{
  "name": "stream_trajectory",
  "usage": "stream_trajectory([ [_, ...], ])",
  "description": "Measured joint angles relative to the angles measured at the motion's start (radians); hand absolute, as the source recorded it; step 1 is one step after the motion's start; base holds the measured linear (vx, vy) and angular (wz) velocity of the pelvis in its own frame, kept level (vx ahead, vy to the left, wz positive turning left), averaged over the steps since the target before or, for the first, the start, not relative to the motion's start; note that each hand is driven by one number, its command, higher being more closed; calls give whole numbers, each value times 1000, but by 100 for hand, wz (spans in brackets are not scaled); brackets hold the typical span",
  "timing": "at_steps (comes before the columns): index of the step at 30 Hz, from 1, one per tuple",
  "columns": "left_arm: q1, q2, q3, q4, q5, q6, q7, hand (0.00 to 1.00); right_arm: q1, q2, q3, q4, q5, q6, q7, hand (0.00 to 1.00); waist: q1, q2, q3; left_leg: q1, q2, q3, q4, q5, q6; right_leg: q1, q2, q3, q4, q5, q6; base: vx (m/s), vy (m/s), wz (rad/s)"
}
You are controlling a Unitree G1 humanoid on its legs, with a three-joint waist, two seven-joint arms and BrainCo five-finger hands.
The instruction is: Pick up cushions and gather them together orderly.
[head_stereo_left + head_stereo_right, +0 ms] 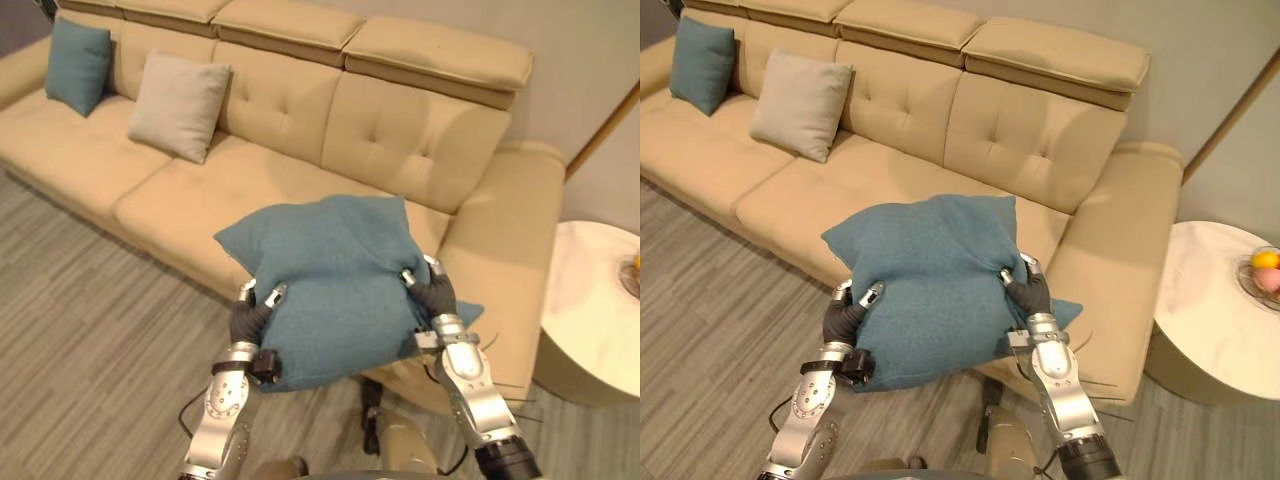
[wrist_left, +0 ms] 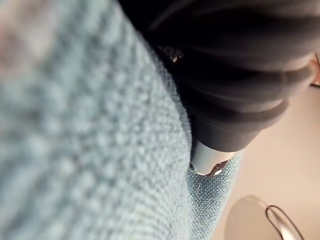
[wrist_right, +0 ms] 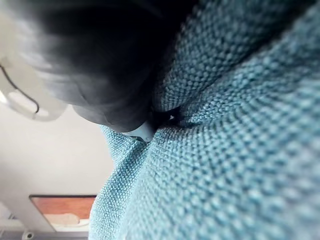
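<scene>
- Big teal cushion [image 1: 335,290] closest, held up in the air between both hands, in front of the sofa's right-end seat, clear of seat and floor.
- Left hand [image 1: 248,315] on the cushion's left edge, fingers curled over the fabric and pinching it, silver tips showing on the cloth.
- Right hand [image 1: 432,292] on the right edge, fingers curled in, cloth bunched and puckered at the grip.
- Left wrist view: dark ribbed cover hard against the teal weave.
- Right wrist view: same weave folded in around the hand, deep crease at the grip.
- Roughly square, sagging a little, one corner poking out low past the right wrist.
- Beige sofa [image 1: 400,130] behind, two wide seats, tufted back, padded headrests.
- Small teal cushion [image 1: 78,62] upright at the sofa's far left end, against the backrest.
- Beige cushion [image 1: 180,103] near it on the right, leaning on the backrest, not touching it.
- Both well apart from the held cushion.
- Round white side table [image 1: 600,300] past the sofa's right armrest, bowl of fruit [image 1: 1262,272] on top.
- Grey plank floor [image 1: 90,320] below.
</scene>
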Motion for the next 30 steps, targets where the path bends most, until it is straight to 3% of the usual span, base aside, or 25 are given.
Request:
stream_trajectory([
  [1, 9, -11, 1, 8, -1, 3, -1, 100, 21, -2, -2, -34, 1, 3, 0, 100, 9, 6, 4, -57, 60, 27, 220, 40, -5, 80, 45, 22, -27, -25, -9, 428, -118, -54],
  [2, 16, -15, 1, 9, -1, 3, -1, 100, 31, -1, -2, -52, 1, 3, 0, 100, 19, 6, 4, -72, 87, 50, 297, 32, 11, 117, 61, 41, -39, -35, -13, 572, -108, -105],
  [3, 21, -22, 3, 6, -1, 3, -3, 100, 54, -1, -2, -119, 3, 3, -2, 100, 46, 4, 2, -113, 123, 118, 392, -1, 70, 178, 82, 100, -59, -56, -20, 361, -48, -100],
  [5, 21, -27, 14, -12, -1, 1, -11, 100, 53, 0, -2, -177, 3, -6, -2, 100, 55, 3, 1, -173, 126, 158, 341, -45, 143, 206, 83, 166, -71, -70, -22, 419, 20, -117],
  [6, 20, -33, 25, -25, 0, -3, -20, 100, 40, 1, -2, -184, 1, -16, -1, 100, 61, 3, 1, -203, 116, 145, 247, -56, 159, 222, 83, 223, -84, -72, -20, 424, 84, -123],
  [9, 14, -33, 33, -26, 1, -9, -22, 100, 17, 3, -1, -162, -1, -16, -1, 100, 83, 3, 1, -207, 75, 37, 17, -49, 138, 262, 77, 312, -92, -75, -14, 293, 169, -121],
  [11, 15, -31, 34, -21, 11, -6, -21, 100, -12, 4, 0, -91, -4, -16, -1, 100, 83, 4, -1, -126, 25, -90, -185, 8, 82, 298, 63, 369, -90, -86, 8, 272, 279, -119],
  [12, 14, -31, 35, -21, 17, -6, -20, 100, -18, 4, 0, -77, -9, -16, -1, 100, 82, 11, -6, -77, 22, -98, -245, 55, 86, 300, 62, 386, -90, -88, 24, 260, 326, -104],
  [13, 10, -34, 35, -21, 31, -7, -19, 100, -31, 2, -1, -59, -11, -16, -1, 100, 72, 38, -22, -10, 26, -100, -332, 132, 81, 291, 69, 416, -93, -108, 73, 236, 377, -77],
  [14, -6, -29, 46, 1, 42, -6, -18, 100, -51, 20, 0, -15, -12, -15, -1, 100, 56, 25, -21, 10, 14, -72, -364, 115, 68, 285, 49, 442, -99, -112, 100, 224, 445, -68],
  [16, -3, -25, 59, 29, 51, -3, -15, 100, -54, 30, 14, 16, -23, -11, -1, 100, 57, 7, -28, 44, -17, -16, -390, 122, 78, 286, 13, 469, -106, -102, 122, 118, 317, -63],
  [19, 6, 3, 63, 31, 52, 0, 3, 100, -56, 20, 46, 17, -31, -8, -1, 100, 59, 2, -32, 71, -64, 46, -439, 140, 105, 283, -42, 499, -151, -73, 164, 39, 206, -48],
  [23, -5, 28, 63, 36, 69, 1, 28, 100, -105, 18, 62, 68, -67, 5, -5, 100, 56, -1, -33, 58, -83, 61, -506, 172, 136, 250, -60, 491, -193, -36, 157, -36, 48, -13],
  [27, -104, 31, 62, 116, 104, 3, 69, 100, -177, 17, 64, 128, -97, 7, -49, 100, 57, -2, -32, 11, -84, 31, -571, 233, 130, 194, -65, 446, -205, -16, 150, -113, -41, 19],
  [29, -220, 40, 62, 179, 129, 4, 113, 100, -285, 19, 63, 194, -120, 7, -100, 100, 66, -3, -5, -29, -77, 27, -607, 274, 125, 137, -56, 431, -206, 5, 141, -212, -71, 4],
  [30, -332, 61, 62, 227, 139, 3, 144, 100, -384, 18, 54, 235, -140, 8, -140, 100, 80, -5, 47, -63, -74, 27, -607, 296, 121, 106, -50, 419, -210, 27, 140, -219, -48, -5],
])
